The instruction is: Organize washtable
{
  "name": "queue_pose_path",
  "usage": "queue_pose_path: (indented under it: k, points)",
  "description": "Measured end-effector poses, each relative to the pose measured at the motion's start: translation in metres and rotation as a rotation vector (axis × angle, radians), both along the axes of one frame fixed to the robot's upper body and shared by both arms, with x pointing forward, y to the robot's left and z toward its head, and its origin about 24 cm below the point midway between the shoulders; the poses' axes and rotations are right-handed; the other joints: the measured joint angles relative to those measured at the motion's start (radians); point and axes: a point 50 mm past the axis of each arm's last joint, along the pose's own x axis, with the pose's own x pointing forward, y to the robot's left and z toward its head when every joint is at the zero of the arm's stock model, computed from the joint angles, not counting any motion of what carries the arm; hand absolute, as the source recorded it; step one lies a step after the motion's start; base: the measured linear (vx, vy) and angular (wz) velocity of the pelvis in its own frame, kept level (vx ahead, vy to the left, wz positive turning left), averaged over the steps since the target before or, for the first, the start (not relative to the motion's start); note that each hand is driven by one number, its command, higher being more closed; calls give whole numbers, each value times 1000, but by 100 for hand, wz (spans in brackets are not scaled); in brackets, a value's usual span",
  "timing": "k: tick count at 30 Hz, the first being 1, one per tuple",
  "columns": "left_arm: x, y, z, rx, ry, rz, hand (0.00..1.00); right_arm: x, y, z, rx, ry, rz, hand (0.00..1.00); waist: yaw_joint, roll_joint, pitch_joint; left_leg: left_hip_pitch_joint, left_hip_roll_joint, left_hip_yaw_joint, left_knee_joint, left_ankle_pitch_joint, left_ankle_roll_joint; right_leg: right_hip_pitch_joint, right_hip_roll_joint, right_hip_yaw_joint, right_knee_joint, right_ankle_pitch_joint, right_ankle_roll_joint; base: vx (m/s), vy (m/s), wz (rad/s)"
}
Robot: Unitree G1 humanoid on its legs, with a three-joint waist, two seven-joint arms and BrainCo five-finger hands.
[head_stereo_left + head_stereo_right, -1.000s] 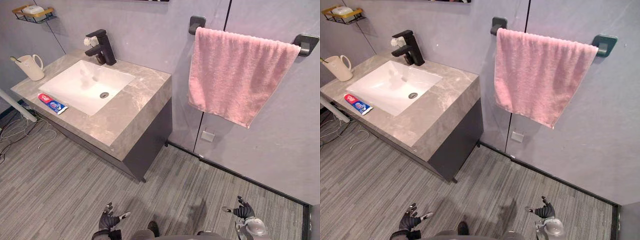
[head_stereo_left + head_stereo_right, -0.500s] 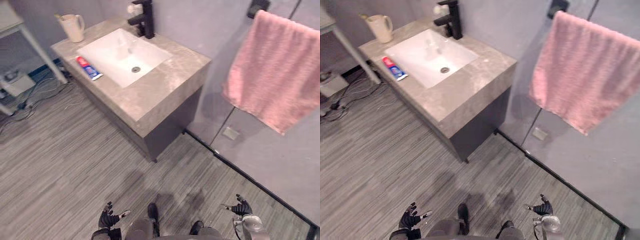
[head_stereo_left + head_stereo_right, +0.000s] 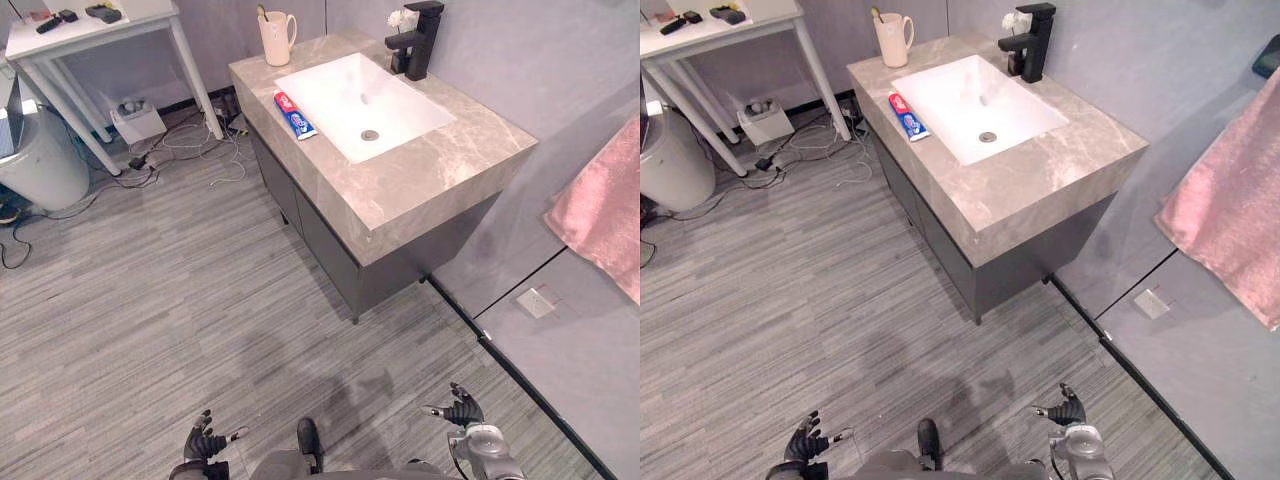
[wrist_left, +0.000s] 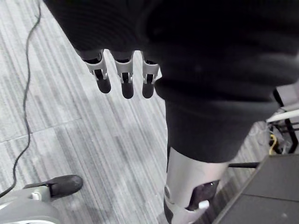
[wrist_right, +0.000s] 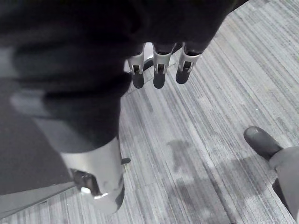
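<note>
Down near the floor, the left hand (image 3: 205,440) is hanging low at the robot's side, its fingers (image 4: 122,79) reaching out straight and loose over the grey striped floor (image 3: 150,300) and holding nothing. Likewise the right hand (image 3: 462,410) is hanging on the other side with its fingers (image 5: 159,70) relaxed and spread, also holding nothing. Both hands are staying well apart from the washtable.

Ahead, the washtable's marble worktop (image 3: 430,165) is carrying a white sink basin (image 3: 335,85) with a black faucet (image 3: 415,40) standing at its far edge. A red, white and blue toothpaste tube (image 3: 294,113) is lying flat on the worktop just beside the basin's rim, on the side toward the cup. A cream cup (image 3: 277,38) is standing upright at the worktop's far corner, near the tube, with a toothbrush (image 3: 262,12) poking out of it.

To the right a pink towel (image 3: 605,215) is hanging against the wall. To the left a white table (image 3: 90,25) is standing with small dark items on it, and a pale round bin (image 3: 40,160) is sitting on the floor beside it.
</note>
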Motion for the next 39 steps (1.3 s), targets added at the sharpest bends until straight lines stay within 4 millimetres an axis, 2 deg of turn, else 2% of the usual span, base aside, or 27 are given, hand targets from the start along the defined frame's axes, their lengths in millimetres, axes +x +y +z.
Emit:
queue_pose_path:
  k: [2,5,6,7,8,9,10,11,14,17,18,19,20,22,23,24,25,26,27,28,29,32,35,36,37,38,39]
  points:
    - [-1,2,0,-5,-7,32,0,0,0,0,-1,1,-1,0,26,-3,18,-36,1,-24,103,-55,5,24,-7,-7,10,1,3,19,37,41]
    - [-6,-1,0,-17,-11,44,0,-3,-1,0,-7,3,3,0,44,15,26,-124,2,-75,320,-189,18,53,-32,-31,79,-43,12,9,103,51]
    - [-2,-2,3,-15,-31,40,0,-3,0,0,-5,0,8,0,58,21,32,-152,0,-80,385,-237,36,48,-57,-35,148,-76,-14,-5,145,46]
    - [-1,-2,4,-14,-40,39,0,-5,2,-1,-5,3,13,0,64,24,37,-155,0,-87,405,-254,42,41,-74,-17,200,-101,-64,0,130,44]
    - [1,-3,7,-10,-59,33,0,-5,5,1,-7,-10,36,0,75,22,45,-145,-15,-102,423,-269,61,-5,-114,96,337,-98,-167,-5,103,46]
    - [1,-3,9,-7,-69,29,0,-5,8,2,-4,-18,41,0,73,21,45,-138,-23,-109,426,-274,69,-41,-123,180,414,-69,-216,126,206,92]
    - [6,-1,13,4,-92,16,0,-13,21,-2,25,-12,64,0,67,19,53,-113,-36,-170,427,-283,88,-157,-65,414,593,-130,-144,198,221,104]
    - [10,1,16,10,-106,11,0,-12,29,-2,47,-15,66,0,67,7,53,-107,-41,-205,427,-286,95,-216,7,467,639,-214,-122,221,198,100]
    - [19,-7,16,-14,-127,-12,0,-14,32,1,60,-42,52,0,47,-13,61,-63,-100,-270,383,-283,109,-317,98,470,571,-262,-93,165,74,72]
    - [32,-25,15,-66,-161,-34,0,-29,30,-4,56,-8,41,0,37,-6,64,-8,-142,-331,322,-285,105,-370,162,506,406,-248,-77,216,3,103]
    - [33,-29,15,-80,-164,-30,0,-33,29,-3,61,-14,30,0,18,-15,57,20,-164,-362,301,-295,105,-391,167,550,365,-240,-61,344,-70,127]
    - [34,-29,14,-82,-164,-32,0,-33,29,-3,60,-16,29,0,14,-15,57,24,-165,-364,301,-299,105,-392,167,558,362,-239,-60,417,-134,132]
    - [36,-32,15,-86,-169,-39,0,-36,28,-4,59,-11,26,0,-1,-16,54,39,-168,-382,321,-328,96,-387,174,577,347,-238,-62,453,-158,112]
    - [37,-34,14,-93,-171,-38,0,-39,30,-4,64,-10,26,0,-3,-9,37,53,-160,-431,387,-387,55,-348,200,570,326,-168,-116,516,-156,100]
    - [36,-35,13,-97,-164,-36,0,-36,32,-3,70,-17,31,0,3,11,30,49,-136,-442,446,-410,9,-308,215,533,316,-144,-144,563,-157,65]
    - [37,-38,13,-106,-167,-37,0,-33,34,-1,73,-30,43,0,-1,24,23,44,-117,-419,484,-389,-33,-282,218,507,327,-149,-154,558,-153,59]
    - [40,-40,14,-112,-179,-36,0,-31,35,1,69,-39,59,0,-6,25,24,47,-115,-402,499,-370,-54,-294,208,507,384,-156,-178,452,-159,47]
    - [43,-50,14,-141,-190,-29,0,-29,33,4,60,-58,75,0,-21,61,27,47,-82,-372,575,-356,-79,-326,254,497,439,-210,-154,254,-164,23]
    - [41,-49,14,-141,-190,-16,0,-30,37,3,73,-57,79,0,-21,73,19,18,-46,-312,716,-358,-98,-263,304,497,166,-131,-177,184,-160,22]
    - [43,-50,14,-145,-194,-18,0,-31,43,3,82,-58,92,0,-23,71,24,-5,-20,-274,800,-353,-117,-238,304,482,158,-62,-203,168,-100,-5]
    - [44,-52,15,-153,-200,-22,0,-28,43,4,80,-59,102,0,-25,97,15,-45,60,-214,907,-379,-92,-206,342,523,166,-71,-219,240,2,-8]
    - [53,-48,20,-136,-226,-34,0,-26,48,4,92,-68,90,0,-4,36,24,-123,127,-102,912,-404,-51,-100,320,570,85,-99,-205,417,13,-18]
    - [55,-48,20,-137,-227,-36,0,-24,44,5,94,-75,64,0,25,9,30,-239,144,-59,721,-399,-60,-34,263,598,26,-115,-178,348,135,-20]
    - [56,-47,20,-135,-228,-35,0,-24,44,4,97,-71,59,0,26,6,35,-258,146,-53,631,-379,-84,-16,245,604,22,-125,-161,320,237,-15]
    - [54,-47,19,-134,-222,-34,0,-25,43,4,96,-68,56,0,26,13,33,-256,149,-51,483,-326,-116,6,228,610,23,-145,-129,388,349,-27]
    - [47,-48,17,-136,-204,-29,0,-28,36,3,82,-59,45,0,27,40,20,-247,175,-45,374,-194,-95,27,231,629,24,-177,-85,345,352,-34]
    - [42,-47,14,-134,-187,-21,0,-30,36,2,82,-53,40,0,28,45,14,-237,176,-35,382,-139,-59,36,226,636,32,-194,-72,291,313,-43]
